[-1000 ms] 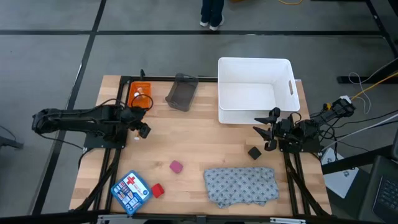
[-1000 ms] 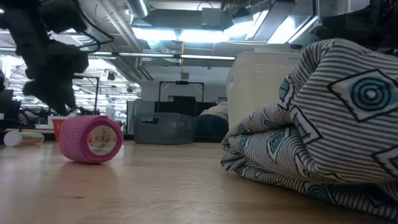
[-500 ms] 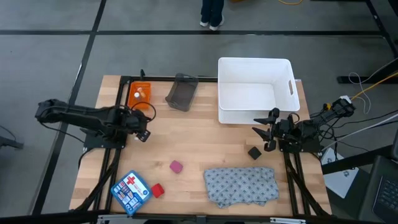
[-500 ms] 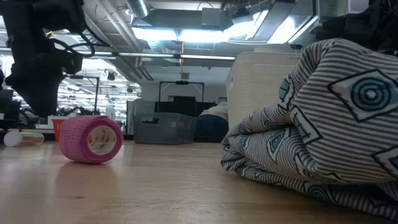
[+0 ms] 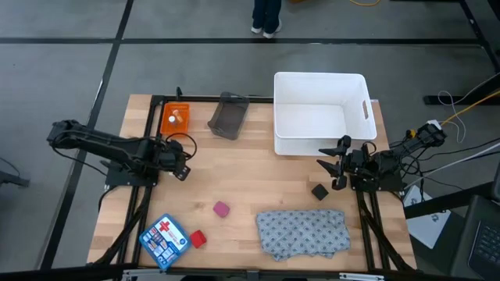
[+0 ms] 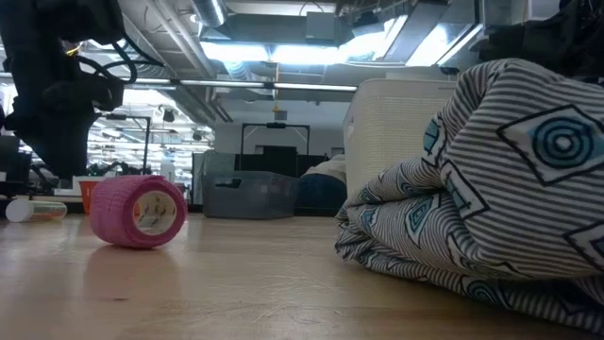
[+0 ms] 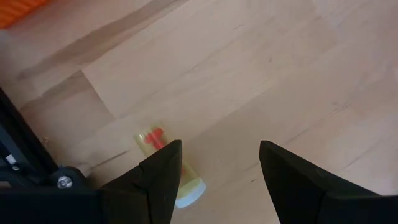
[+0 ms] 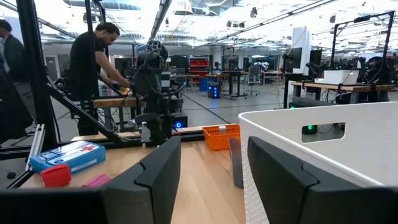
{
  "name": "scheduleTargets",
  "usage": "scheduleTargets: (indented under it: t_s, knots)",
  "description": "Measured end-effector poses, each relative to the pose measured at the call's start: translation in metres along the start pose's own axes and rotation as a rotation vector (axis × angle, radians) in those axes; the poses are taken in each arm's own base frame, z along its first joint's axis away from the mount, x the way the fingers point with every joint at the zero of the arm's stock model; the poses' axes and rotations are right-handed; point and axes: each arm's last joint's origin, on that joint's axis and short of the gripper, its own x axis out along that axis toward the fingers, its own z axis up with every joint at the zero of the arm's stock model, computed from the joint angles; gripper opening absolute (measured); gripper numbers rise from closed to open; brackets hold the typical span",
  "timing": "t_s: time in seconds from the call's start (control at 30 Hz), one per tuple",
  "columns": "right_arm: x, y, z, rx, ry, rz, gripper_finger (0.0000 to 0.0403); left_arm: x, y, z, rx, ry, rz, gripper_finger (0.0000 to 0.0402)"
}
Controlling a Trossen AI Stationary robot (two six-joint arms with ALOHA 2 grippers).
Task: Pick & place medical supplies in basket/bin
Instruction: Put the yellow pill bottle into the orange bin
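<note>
My left gripper [image 5: 180,165] hangs open over the table's left part, on the near side of the orange tray [image 5: 175,117], which holds a vial. Between and just beyond its fingers [image 7: 221,149] a yellowish vial [image 7: 155,140] lies on its side on the wood; it also shows in the low view [image 6: 33,210]. My right gripper [image 5: 334,161] waits open at the right edge, near the black block [image 5: 319,191]. The pink roll [image 5: 222,208], red roll [image 5: 198,239] and grey patterned cloth [image 5: 303,232] lie toward the near edge. The white bin [image 5: 320,113] stands at the far right.
A grey tray [image 5: 229,115] lies left of the bin. A blue first-aid box [image 5: 164,240] sits at the near left corner. Bare wood stretches across the table's middle. Black frame rails [image 5: 148,195] run along the left side. A person [image 8: 93,62] works in the room beyond.
My left gripper has shifted a little toward the table's near edge, staying open. The vial on the wood has not moved. My right arm has kept still.
</note>
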Motion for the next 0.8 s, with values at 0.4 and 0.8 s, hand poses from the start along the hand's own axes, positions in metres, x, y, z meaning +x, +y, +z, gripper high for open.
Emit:
scheduleTargets:
  t_s: [0.4,0.8]
  knots:
    - [0.000,0.000,0.000,0.002,0.000,0.000,0.0187,0.016,-0.007,-0.001,0.037,0.064,0.111,0.0218]
    - [0.000,0.000,0.000,0.004,0.000,0.000,0.0187,0.034,-0.013,-0.003,0.063,0.120,0.243,0.0219]
